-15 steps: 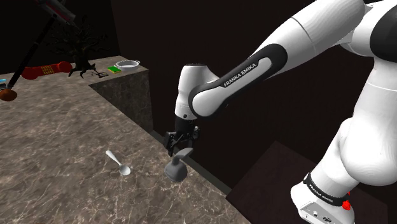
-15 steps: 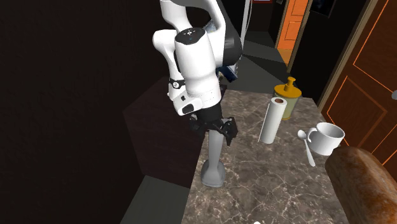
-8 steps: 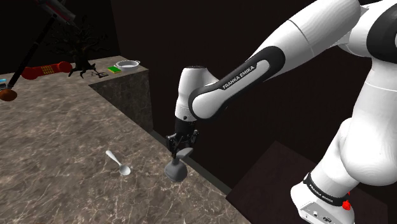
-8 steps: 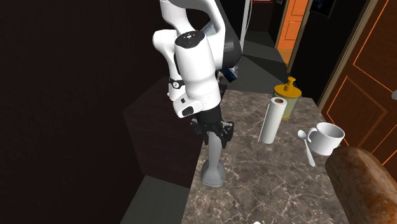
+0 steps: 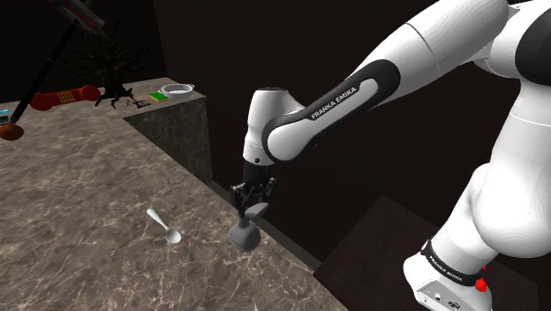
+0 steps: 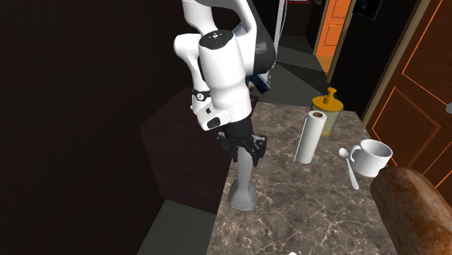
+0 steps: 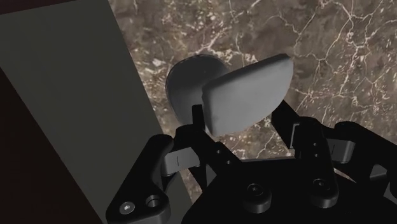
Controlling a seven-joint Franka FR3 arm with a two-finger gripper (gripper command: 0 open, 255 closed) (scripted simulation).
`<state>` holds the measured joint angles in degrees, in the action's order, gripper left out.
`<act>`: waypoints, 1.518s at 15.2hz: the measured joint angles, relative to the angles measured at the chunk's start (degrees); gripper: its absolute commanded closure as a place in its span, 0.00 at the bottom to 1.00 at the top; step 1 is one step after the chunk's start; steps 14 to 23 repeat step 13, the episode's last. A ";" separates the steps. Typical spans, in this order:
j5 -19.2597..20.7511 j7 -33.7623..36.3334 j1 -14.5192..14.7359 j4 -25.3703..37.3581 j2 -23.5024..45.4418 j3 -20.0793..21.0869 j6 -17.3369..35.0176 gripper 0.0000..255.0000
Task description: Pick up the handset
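Grey handset [image 5: 244, 234] stands upright on the marble counter [image 5: 88, 203], at its right edge in the shoulder view, its top clenched by your gripper [image 5: 254, 208]; lift straight up, slowly, keeping it vertical lest it slip.

A brown marble counter [image 5: 79, 203] carries a spoon [image 5: 165, 227], lower centre in the shoulder view. Beside it, an upright grey handset [image 5: 245, 235] perhaps touches the surface. A red telephone [image 5: 64, 95] lies upper left.
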<state>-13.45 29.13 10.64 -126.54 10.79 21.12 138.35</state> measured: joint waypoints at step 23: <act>-0.97 0.68 -0.66 3.12 -6.22 0.08 -9.10 1.00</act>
